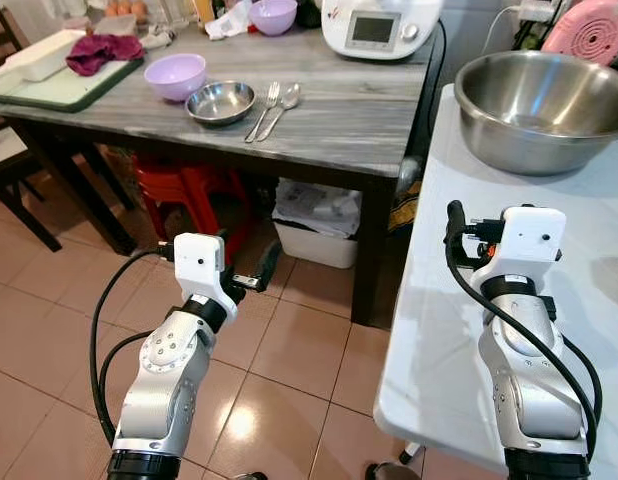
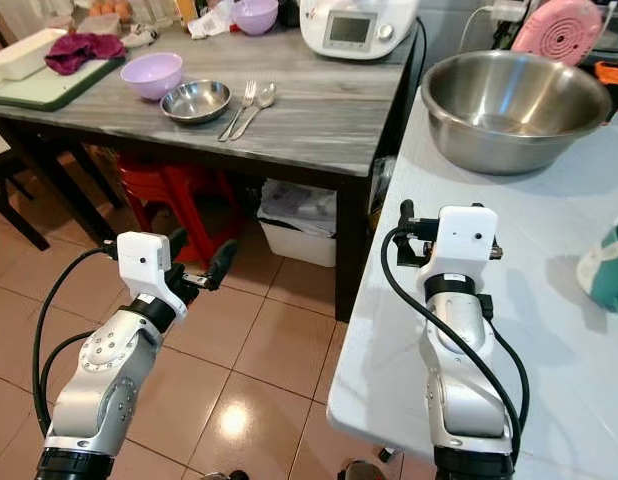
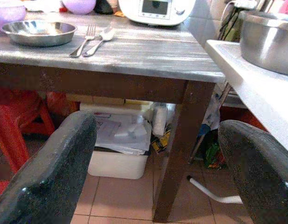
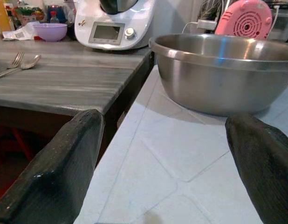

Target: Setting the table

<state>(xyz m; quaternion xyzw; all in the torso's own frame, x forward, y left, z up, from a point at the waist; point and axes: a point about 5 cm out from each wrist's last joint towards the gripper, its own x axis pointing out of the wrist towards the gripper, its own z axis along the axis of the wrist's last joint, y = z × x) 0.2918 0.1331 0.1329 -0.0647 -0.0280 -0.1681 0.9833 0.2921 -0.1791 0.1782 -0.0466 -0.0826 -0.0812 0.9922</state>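
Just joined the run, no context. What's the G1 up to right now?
Nothing is being handled yet. The left gripper hangs over the floor short of the grey table, jaws open and empty. The right gripper hovers over the white table, jaws open, facing the large steel bowl. On the grey table a small steel bowl, a fork and a spoon lie beside a purple bowl.
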